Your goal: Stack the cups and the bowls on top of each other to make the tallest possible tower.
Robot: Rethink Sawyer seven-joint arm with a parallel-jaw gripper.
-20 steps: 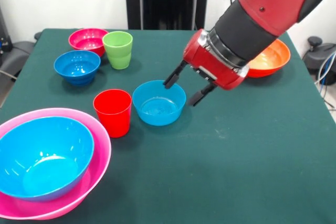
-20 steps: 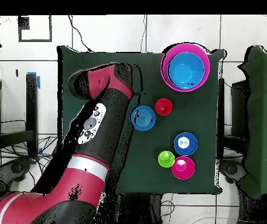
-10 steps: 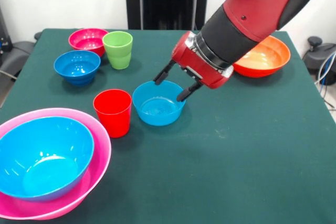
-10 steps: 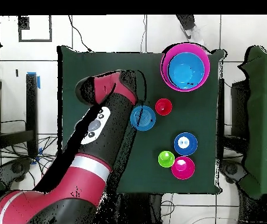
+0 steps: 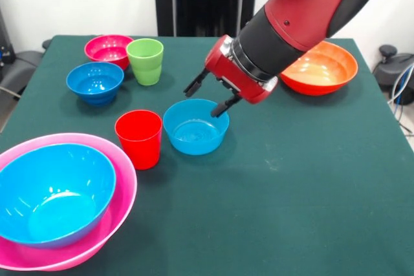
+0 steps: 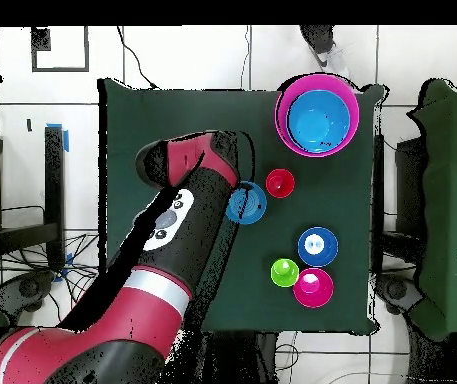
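My gripper is open and hangs just over the far rim of a small light blue bowl at mid table; nothing is between its fingers. A red cup stands close beside that bowl. The tower is a huge hot-pink bowl with a large light blue bowl nested in it, at the near left corner. A green cup, a darker blue bowl and a magenta bowl stand at the far left. In the overhead view the arm covers part of the small blue bowl and hides the gripper.
An orange bowl sits at the far right, partly behind the arm. The overhead view shows the tower, red cup, darker blue bowl, green cup and magenta bowl all on one side of the table.
The gripper, still open, has swung left in the front view, from beside the small light blue bowl to over its far rim. No cup or bowl has moved.
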